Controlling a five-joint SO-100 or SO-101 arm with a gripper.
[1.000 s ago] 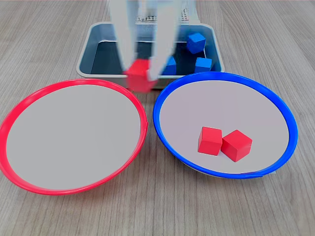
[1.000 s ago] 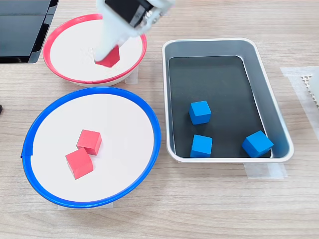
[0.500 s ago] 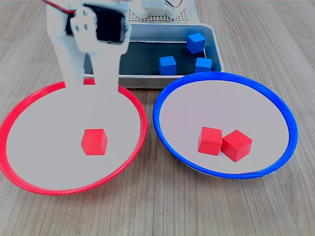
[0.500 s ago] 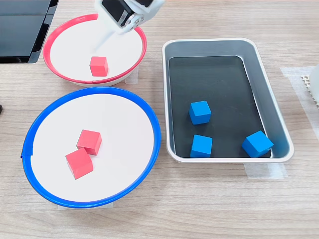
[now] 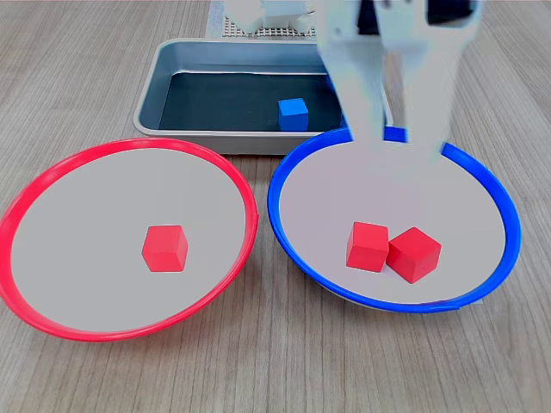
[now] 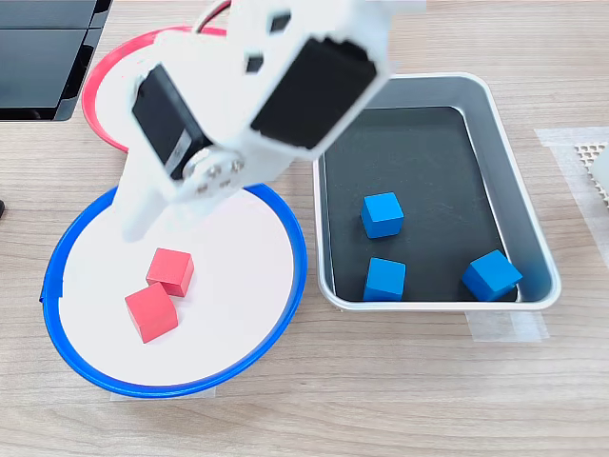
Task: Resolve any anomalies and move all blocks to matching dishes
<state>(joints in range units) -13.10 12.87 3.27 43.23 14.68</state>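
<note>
I count six cubes. Taking the blue-rimmed dish [image 5: 508, 225] as my landmark: two red cubes lie inside it, touching each other, one [image 5: 368, 246] toward the first exterior view's left and the other [image 5: 414, 254] at its right. The third red cube [image 5: 164, 248] sits alone in the red-rimmed dish [image 5: 34, 194], which stands just beside the blue-rimmed dish on the first exterior view's left. In the second exterior view, the grey metal tray [image 6: 528, 214] lies just right of the blue-rimmed dish and holds all three blue cubes: one nearer the tray's middle [image 6: 382, 214], one at its near edge [image 6: 384, 279], and one in the near right corner [image 6: 492, 275]. In the first exterior view I see only one blue cube clearly; the arm hides the rest.

The tool [image 5: 398, 142] hangs above the far part of the blue-rimmed dish, its two white fingers [image 5: 362, 103] spread apart with nothing between them. Everything rests on the wooden table [image 5: 284, 370].
</note>
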